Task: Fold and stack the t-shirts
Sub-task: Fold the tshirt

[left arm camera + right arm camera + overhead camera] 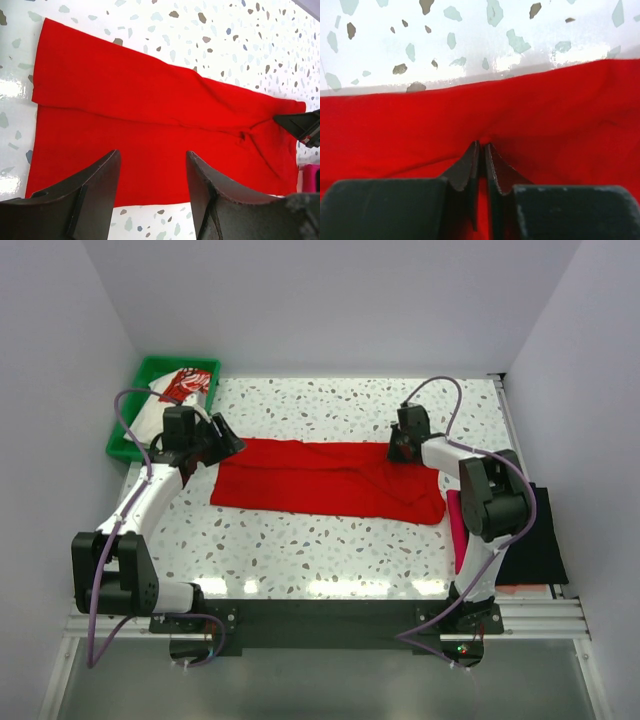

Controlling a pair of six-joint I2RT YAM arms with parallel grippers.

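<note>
Upper left corner of the red shirt (320, 478) was hidden under the left gripper (230, 444), magenta shirt (457, 525) mostly covered by the right arm (492, 498), black shirt (542, 540) partly behind that arm, print on the white shirt (165, 405) too small to read, right gripper (287, 122) cut off at the left wrist view's edge.

Speckled white table (330, 540), closed in by plain pale walls (330, 300).
A glossy terrazzo-style top, flecked with grey and greenish chips, is bounded at the left, right and far sides by bare lavender-white panels. Bright patches of glare (330, 587) are reflected near its front edge, where a black metal rail (540, 618) is mounted.
</note>
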